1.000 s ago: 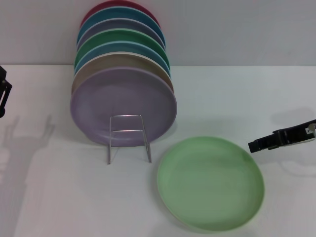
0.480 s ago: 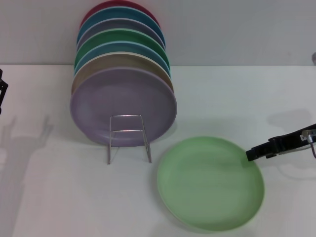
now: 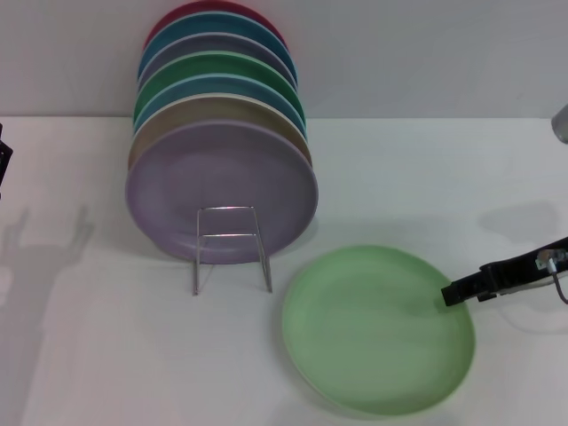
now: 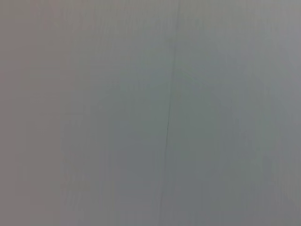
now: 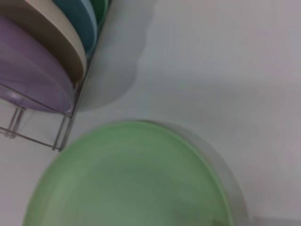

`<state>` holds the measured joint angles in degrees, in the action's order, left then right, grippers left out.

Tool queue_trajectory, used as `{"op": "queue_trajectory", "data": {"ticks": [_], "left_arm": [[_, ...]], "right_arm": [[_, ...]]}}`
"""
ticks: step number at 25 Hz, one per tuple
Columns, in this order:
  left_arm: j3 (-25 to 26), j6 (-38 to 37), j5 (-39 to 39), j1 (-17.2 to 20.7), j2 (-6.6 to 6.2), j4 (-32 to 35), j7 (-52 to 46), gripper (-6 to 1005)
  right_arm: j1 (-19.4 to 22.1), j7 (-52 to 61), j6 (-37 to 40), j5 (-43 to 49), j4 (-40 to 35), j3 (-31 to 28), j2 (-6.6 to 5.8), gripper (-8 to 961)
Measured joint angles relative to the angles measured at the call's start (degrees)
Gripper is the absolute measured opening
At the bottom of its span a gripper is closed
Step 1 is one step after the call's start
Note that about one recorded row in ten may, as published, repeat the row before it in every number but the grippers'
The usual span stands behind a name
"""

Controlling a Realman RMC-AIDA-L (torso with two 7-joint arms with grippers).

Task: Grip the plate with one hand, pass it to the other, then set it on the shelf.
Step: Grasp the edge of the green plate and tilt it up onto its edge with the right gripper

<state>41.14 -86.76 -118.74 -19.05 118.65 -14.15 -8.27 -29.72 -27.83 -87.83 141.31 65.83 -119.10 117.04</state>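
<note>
The pale mint-green plate (image 3: 377,328) lies flat on the white table, in front of and to the right of the rack. It fills the lower part of the right wrist view (image 5: 131,179). My right gripper (image 3: 451,293) comes in from the right, its black tip at the plate's right rim. The shelf (image 3: 231,248) is a thin silver wire rack with an upright looped front; it also shows in the right wrist view (image 5: 61,134). My left gripper (image 3: 3,164) is at the far left edge, barely in view. The left wrist view shows only a plain grey surface.
Several plates stand on edge in the rack, a lilac plate (image 3: 222,191) at the front, with beige, blue, green and red ones behind. A grey wall runs behind the table.
My right gripper has moved down and toward the plate's right rim. My left arm has drawn slightly further out at the left edge.
</note>
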Motion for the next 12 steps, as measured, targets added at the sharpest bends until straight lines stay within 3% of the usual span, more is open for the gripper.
{"op": "queue_trajectory", "data": {"ticks": [12], "left_arm": [[0.46, -0.08, 0.00, -0.01, -0.08, 0.08, 0.00, 845]], "right_arm": [[-0.35, 0.05, 1.26, 0.17, -1.84, -0.01, 1.05, 607]]}}
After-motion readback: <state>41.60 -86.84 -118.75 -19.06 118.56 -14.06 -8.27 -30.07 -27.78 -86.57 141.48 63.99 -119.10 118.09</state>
